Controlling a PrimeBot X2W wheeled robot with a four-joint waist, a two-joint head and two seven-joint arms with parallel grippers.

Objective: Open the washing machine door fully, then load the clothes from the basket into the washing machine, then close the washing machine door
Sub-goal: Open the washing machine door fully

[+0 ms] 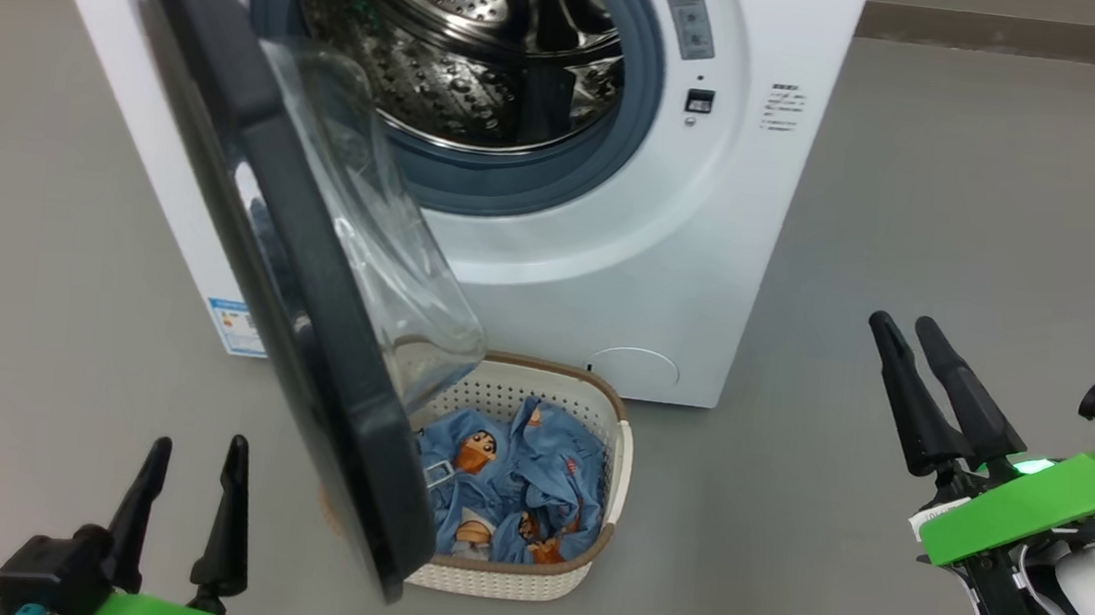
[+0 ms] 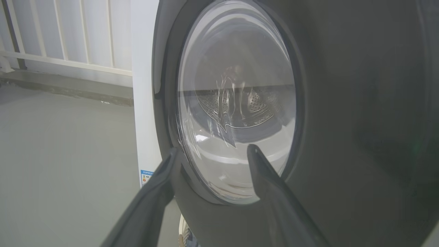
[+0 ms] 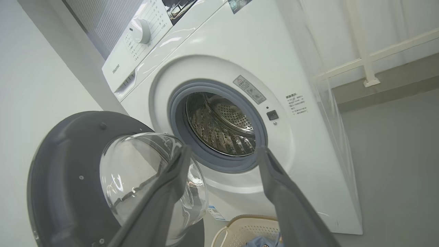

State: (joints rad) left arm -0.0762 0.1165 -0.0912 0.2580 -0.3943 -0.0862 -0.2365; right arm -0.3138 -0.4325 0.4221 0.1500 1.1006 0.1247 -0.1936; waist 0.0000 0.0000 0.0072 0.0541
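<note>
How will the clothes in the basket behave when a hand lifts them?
Probably floppy: the clothes lie crumpled in folds in the basket. Likely light, as the fabric looks thin. They may trail and catch the rim.

— What is seen underfoot?
— A smooth grey floor (image 1: 979,208), evenly lit.
— And behind?
— A white railing (image 2: 65,63) is set on a low grey kerb (image 2: 68,87) along the floor's far edge.
</note>
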